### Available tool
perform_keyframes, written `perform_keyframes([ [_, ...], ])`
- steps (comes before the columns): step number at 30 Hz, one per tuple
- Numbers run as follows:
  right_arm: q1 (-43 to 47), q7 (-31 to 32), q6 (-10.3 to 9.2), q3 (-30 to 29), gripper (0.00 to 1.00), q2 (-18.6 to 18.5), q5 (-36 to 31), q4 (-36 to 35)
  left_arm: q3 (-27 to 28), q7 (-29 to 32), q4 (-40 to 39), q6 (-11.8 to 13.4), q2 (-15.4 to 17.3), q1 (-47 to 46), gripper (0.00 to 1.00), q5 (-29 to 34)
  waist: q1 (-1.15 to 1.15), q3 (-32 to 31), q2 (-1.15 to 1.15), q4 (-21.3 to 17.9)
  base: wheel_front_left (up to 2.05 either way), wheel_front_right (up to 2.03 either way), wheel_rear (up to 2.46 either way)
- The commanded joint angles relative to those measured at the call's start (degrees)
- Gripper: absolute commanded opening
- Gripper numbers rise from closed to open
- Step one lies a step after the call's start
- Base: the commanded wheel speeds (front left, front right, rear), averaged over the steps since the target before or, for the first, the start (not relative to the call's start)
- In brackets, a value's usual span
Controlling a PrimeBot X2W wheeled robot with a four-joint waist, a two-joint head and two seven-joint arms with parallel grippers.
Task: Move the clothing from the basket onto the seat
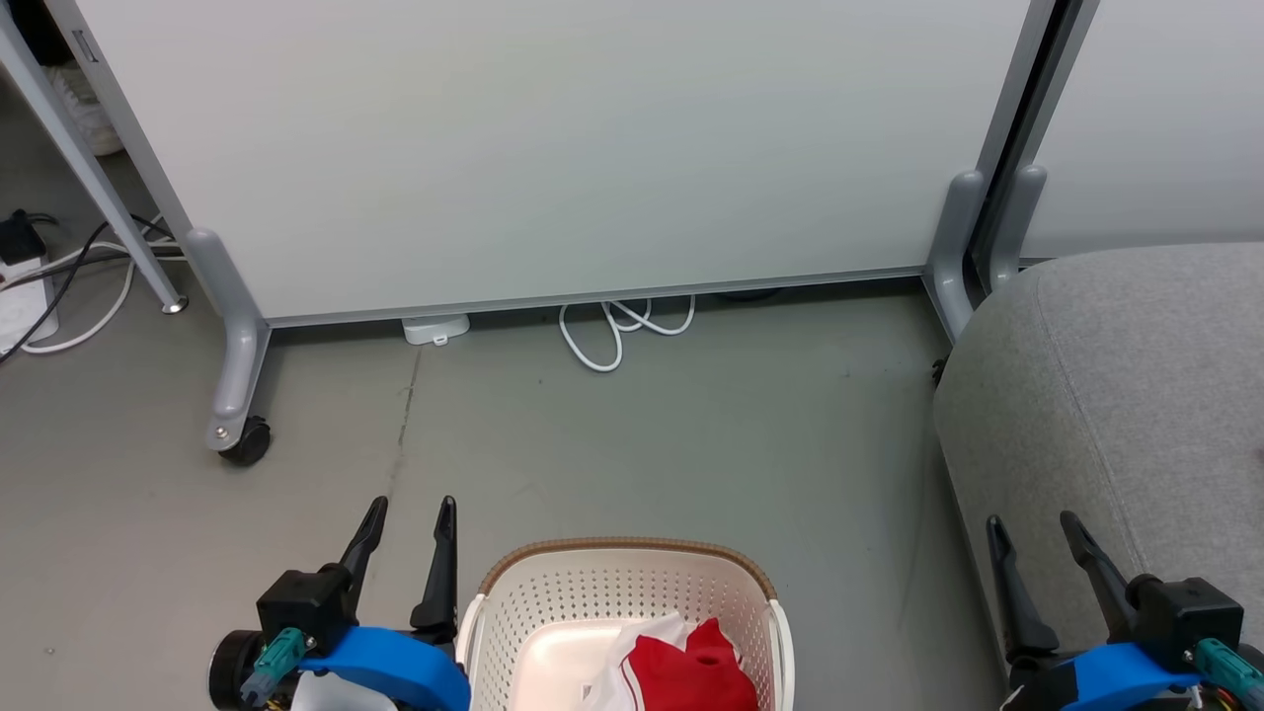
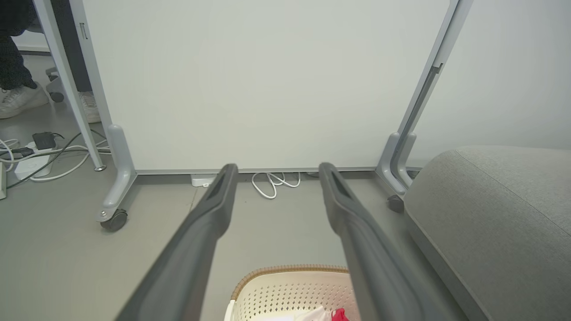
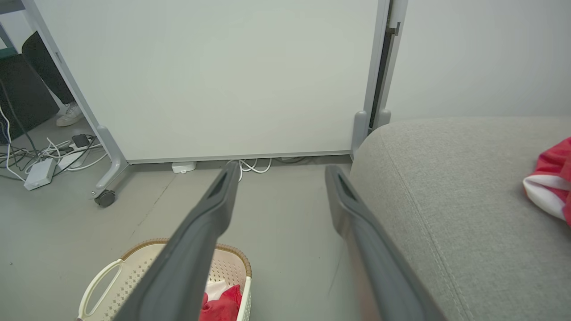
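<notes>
Left fingers (image 1: 441, 563) stand apart and empty, just left of the basket (image 1: 622, 583) on the floor (image 1: 691, 425). Red-and-white clothing (image 1: 691, 671) lies in the basket, right of them. Right fingers (image 1: 1014, 592) are also spread and empty, at the edge of the seat (image 1: 1136, 395). Another red garment (image 3: 551, 178) lies on the seat, to their right.

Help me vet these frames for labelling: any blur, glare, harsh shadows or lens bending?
Head view: even soft light, no glare, only a faint shadow beside the seat; sharp throughout. Left wrist view: the left gripper looms soft-edged, and the posts of the partition panel splay outward. Right wrist view: the right gripper likewise soft; background crisp.
</notes>
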Motion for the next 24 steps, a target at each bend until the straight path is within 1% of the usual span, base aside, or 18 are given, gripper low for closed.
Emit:
perform_keyframes([
  [1,-0.64,-0.02,0.01,0.13,1.00,0.07,0.34,-0.18,-0.20,-0.15,0.05,-0.10,0.05,-0.40,1.00,-0.08,0.00,0.41,0.00,-0.06,0.00,0.00,0.00],
  [7,-2.55,-0.03,0.02,0.77,1.00,0.07,-0.05,-1.57,-0.75,-0.15,-0.09,-0.11,-0.11,-2.12,1.00,-0.32,0.00,4.29,0.00,-0.72,0.00,0.00,0.00],
  [15,-8.21,0.36,0.01,2.08,1.00,0.04,-1.39,-4.23,-0.91,-0.14,0.25,-0.10,-0.51,-6.57,1.00,-0.63,0.00,14.79,0.00,-3.13,0.00,0.00,0.00],
  [19,-12.15,0.40,0.01,2.24,1.00,0.04,-2.21,-5.58,-1.95,-0.15,1.46,-0.10,-0.70,-9.92,1.00,-0.61,0.00,20.87,0.00,-4.50,0.00,0.00,0.00],
  [20,-12.15,0.40,0.01,2.24,1.00,0.04,-2.21,-5.58,-1.95,-0.15,1.46,-0.10,-0.70,-9.92,1.00,-0.61,0.00,20.87,0.00,-4.50,0.00,0.00,0.00],
  [24,-16.20,0.29,0.01,2.37,1.00,-0.19,-3.45,-6.80,-3.42,-0.15,3.69,-0.10,-0.64,-13.75,1.00,-0.56,0.00,26.51,0.00,-6.11,0.00,0.00,0.00],
])
